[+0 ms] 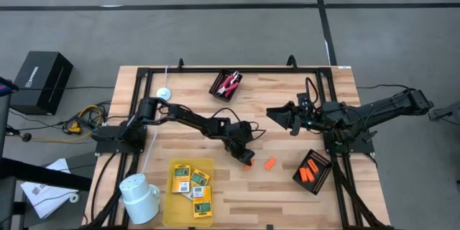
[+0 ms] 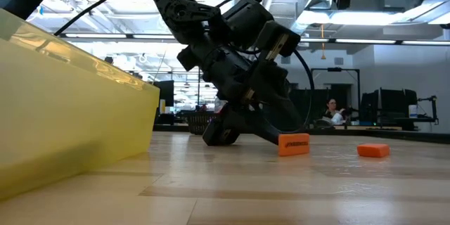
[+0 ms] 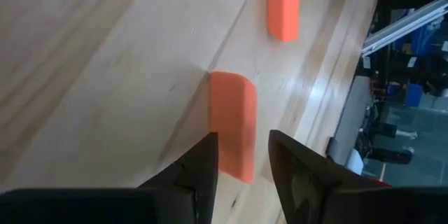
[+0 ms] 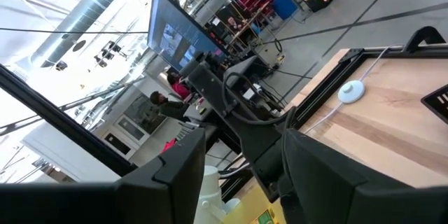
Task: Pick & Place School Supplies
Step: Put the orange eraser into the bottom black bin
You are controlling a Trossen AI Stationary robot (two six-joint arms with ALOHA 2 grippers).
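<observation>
Left fingers [image 3: 203,175]: spread a little, one on each side of the near end of an orange piece [image 3: 233,122] that stands on its long narrow edge on the worktop [image 3: 105,77]; whether the pads press it cannot be told.
Left gripper [image 1: 246,159]: tilted down at the worktop's middle, front half, tip at the wood.
Room around it: bare wood on all sides of the piece; a second orange piece [image 1: 270,163] lies near on the right, apart from the first.
Right fingers [image 4: 182,168]: spread, holding nothing, pointing across the worktop toward the left arm.
Right gripper [image 1: 277,114]: raised above the right-centre of the worktop, well apart from the loose pieces.
Yellow tray [image 1: 170,187]: at the front edge, left of centre, holding four yellow-and-green packets [image 1: 191,185]; clear wood between it and the left gripper.
Black tray [image 1: 322,169]: front right, near the right frame rail, with more orange pieces [image 1: 310,171] inside.
Second black tray [image 1: 218,83]: near the back edge, centre, holding the red-handled scissor-like tool [image 1: 228,83].
White mug [image 1: 139,198]: front left corner, just beside the yellow tray.
White disc [image 1: 164,93]: back left, on a cord.
</observation>
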